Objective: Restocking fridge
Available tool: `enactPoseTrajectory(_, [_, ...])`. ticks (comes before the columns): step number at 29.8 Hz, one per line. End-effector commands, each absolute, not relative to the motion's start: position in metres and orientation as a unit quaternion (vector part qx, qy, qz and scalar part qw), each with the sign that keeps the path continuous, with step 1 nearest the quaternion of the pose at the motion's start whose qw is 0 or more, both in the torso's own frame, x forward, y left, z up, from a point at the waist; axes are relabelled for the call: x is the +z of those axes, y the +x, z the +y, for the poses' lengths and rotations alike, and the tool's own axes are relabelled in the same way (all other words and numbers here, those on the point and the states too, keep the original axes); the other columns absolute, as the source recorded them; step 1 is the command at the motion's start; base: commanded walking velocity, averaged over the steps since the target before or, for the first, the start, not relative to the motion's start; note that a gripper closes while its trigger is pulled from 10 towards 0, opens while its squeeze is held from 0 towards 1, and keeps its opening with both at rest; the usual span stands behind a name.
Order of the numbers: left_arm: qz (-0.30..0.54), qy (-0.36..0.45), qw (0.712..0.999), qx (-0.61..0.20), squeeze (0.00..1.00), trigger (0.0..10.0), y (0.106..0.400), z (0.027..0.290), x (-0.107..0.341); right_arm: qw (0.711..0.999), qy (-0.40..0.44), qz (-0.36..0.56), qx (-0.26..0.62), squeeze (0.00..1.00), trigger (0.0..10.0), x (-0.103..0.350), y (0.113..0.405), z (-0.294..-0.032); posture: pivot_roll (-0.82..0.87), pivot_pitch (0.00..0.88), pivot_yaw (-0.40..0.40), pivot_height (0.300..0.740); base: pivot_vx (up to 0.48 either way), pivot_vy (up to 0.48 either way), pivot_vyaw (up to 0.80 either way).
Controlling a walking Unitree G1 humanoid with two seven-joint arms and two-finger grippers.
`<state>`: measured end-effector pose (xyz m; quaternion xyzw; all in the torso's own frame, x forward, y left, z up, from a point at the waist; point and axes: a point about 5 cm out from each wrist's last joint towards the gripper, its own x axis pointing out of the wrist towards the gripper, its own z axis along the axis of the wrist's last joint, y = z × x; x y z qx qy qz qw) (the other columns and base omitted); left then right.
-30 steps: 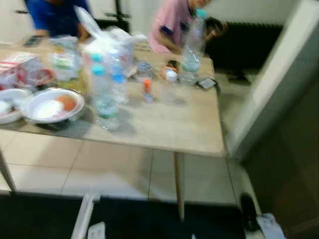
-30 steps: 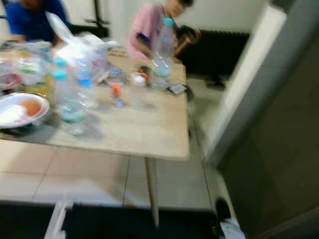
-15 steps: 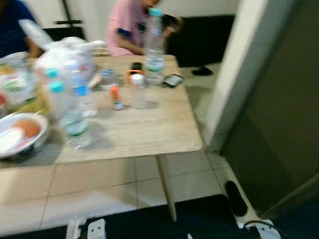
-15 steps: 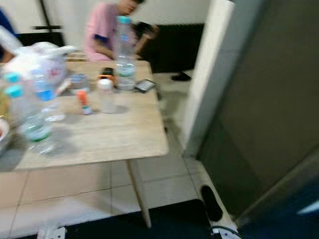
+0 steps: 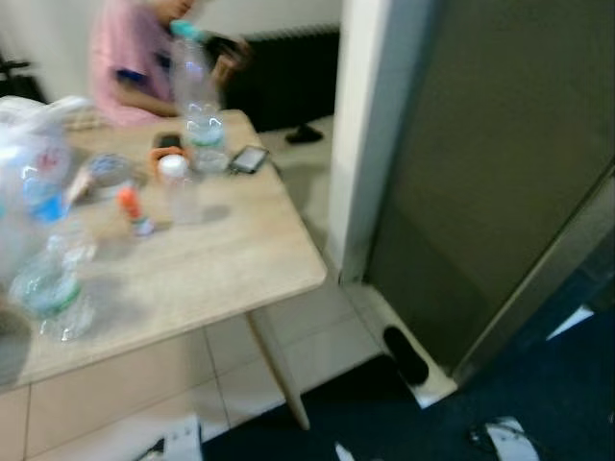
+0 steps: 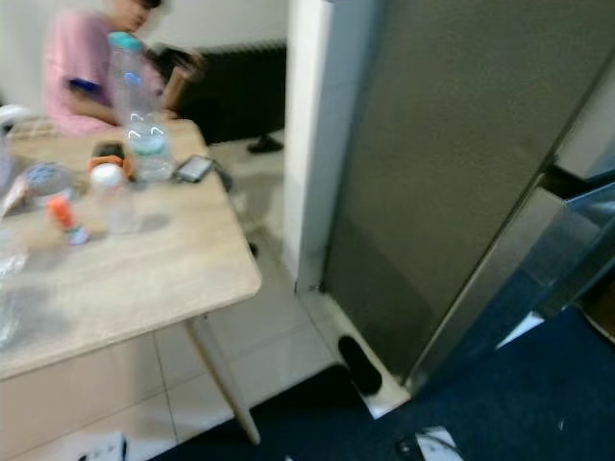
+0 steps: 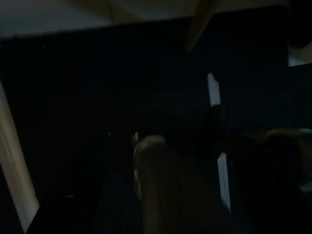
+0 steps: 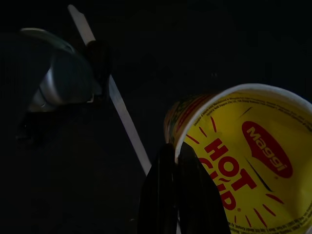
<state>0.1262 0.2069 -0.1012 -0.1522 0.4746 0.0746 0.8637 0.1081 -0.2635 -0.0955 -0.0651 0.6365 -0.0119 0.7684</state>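
- Right gripper (image 8: 181, 195) pinches the rim of a yellow noodle cup (image 8: 243, 156), held low over dark floor.
- Left gripper: dark view, can't tell finger state.
- Cup likely light, thin-walled, crushable; grip at the stiffer rim, gently.
- Wooden table (image 5: 207, 254) with water bottles (image 5: 197, 106), tiled floor, grey fridge (image 6: 461, 154) ahead right, door apparently shut.
- Seated person (image 5: 130, 58) beyond table.

Wooden table (image 5: 221, 259) with water bottles (image 5: 197, 115), phone (image 5: 248, 158).
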Motion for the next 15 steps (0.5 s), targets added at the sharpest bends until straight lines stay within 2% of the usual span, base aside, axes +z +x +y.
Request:
enactPoseTrajectory(1, [0.478, -0.145, 0.863, 0.075, 0.00, 10.0, 0.1226, 0.2058, -0.1025, 0.773, -0.061, 0.631, -0.016, 0.00, 10.0, -0.0948, 0.1100, -0.2641, -0.02, 0.000, -0.009, 0.740, 0.000, 0.000, -0.79])
enactPoseTrajectory(5, [0.481, -0.134, 0.863, 0.074, 0.00, 10.0, 0.1205, 0.2060, -0.1031, 0.774, -0.060, 0.630, -0.016, 0.00, 10.0, -0.0944, 0.1115, -0.2639, -0.02, 0.000, -0.006, 0.740, 0.000, 0.000, -0.79])
enactPoseTrajectory(13, [0.476, -0.170, 0.858, 0.087, 0.00, 10.0, 0.1244, 0.2061, -0.1022, 0.779, -0.062, 0.624, -0.012, 0.00, 10.0, -0.0932, 0.1173, -0.2625, -0.02, 0.000, -0.011, 0.740, 0.000, 0.000, -0.79])
enactPoseTrajectory(15, [0.475, -0.174, 0.858, 0.084, 0.00, 10.0, 0.1246, 0.2055, -0.1022, 0.782, -0.062, 0.620, -0.012, 0.00, 10.0, -0.0930, 0.1189, -0.2618, -0.02, 0.000, -0.011, 0.740, 0.000, 0.000, 0.00])
